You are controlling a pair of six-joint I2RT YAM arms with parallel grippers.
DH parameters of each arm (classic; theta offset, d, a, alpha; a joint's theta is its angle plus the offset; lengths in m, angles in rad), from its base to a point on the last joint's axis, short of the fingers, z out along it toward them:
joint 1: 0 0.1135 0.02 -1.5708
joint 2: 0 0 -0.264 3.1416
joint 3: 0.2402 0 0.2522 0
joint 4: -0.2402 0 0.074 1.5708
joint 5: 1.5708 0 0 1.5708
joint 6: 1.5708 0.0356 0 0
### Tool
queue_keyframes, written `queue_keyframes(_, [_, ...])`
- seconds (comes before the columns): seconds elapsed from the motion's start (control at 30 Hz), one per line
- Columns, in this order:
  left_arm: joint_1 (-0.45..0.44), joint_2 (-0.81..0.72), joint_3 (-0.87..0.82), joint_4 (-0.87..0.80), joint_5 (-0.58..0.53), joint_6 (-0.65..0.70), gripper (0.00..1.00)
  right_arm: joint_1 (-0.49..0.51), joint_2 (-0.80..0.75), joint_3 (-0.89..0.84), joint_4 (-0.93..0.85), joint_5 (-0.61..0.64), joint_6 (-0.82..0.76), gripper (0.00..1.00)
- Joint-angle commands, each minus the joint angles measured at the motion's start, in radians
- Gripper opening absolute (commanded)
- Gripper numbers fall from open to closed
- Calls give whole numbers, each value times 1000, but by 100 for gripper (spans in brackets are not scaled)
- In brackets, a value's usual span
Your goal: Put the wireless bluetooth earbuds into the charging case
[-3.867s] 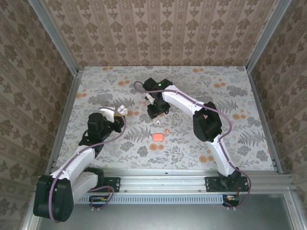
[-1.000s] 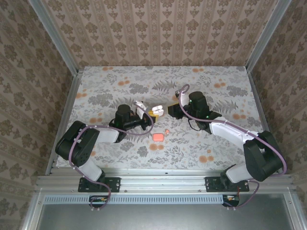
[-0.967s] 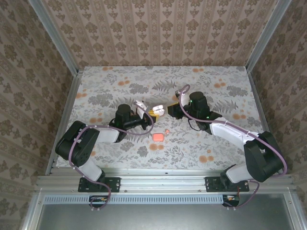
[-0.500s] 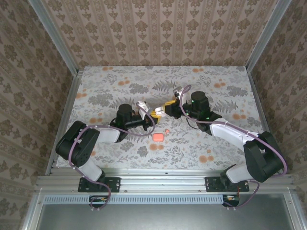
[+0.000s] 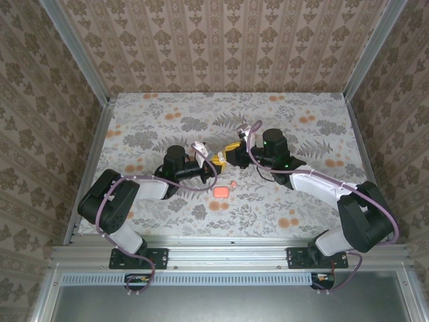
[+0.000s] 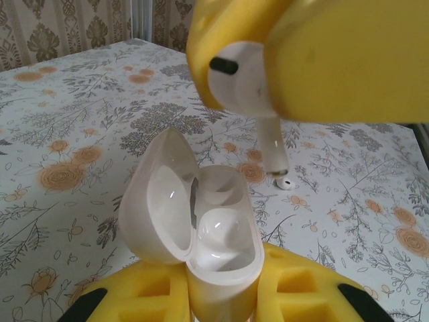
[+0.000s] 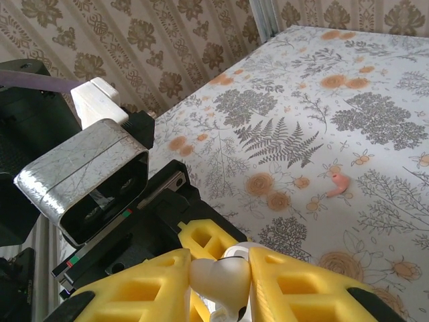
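Observation:
My left gripper [image 6: 221, 298] is shut on a white charging case [image 6: 224, 258], held upright with its lid [image 6: 157, 194] swung open to the left. No white bud sits inside the case. My right gripper [image 7: 221, 285] is shut on a white earbud [image 7: 228, 275]. From the left wrist view that earbud [image 6: 238, 80] hangs just above the open case, stem pointing down. In the top view the two grippers meet at mid-table, left gripper [image 5: 213, 162] and right gripper [image 5: 232, 149] almost touching. A loose white earbud [image 6: 285, 182] lies on the table behind the case.
A coral-pink case [image 5: 221, 192] lies shut on the table in front of the grippers, with a coral-pink earbud [image 5: 232, 183] beside it, the same pink earbud [image 7: 338, 184] showing right of my right fingers. The left wrist camera housing [image 7: 87, 174] sits close to my right gripper.
My right gripper has risen with the white earbud, which now hangs over the open case. The left arm has moved in to mid-table, closing the gap to my right gripper.

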Motion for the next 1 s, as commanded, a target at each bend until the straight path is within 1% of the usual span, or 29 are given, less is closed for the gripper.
queue_keyframes(0.0, [-6,-41,25,18,22,-10,10,11,21,44,14,-25,-27,27])
queue_keyframes(0.33, [-5,-53,26,24,27,-21,10,24,66,63,17,-33,-33,27])
queue_keyframes(0.67, [-6,-59,32,42,23,-42,10,38,86,75,-23,-36,-71,27])
queue_keyframes(0.97, [-6,-66,32,49,27,-50,9,41,73,81,-119,-27,-149,27])
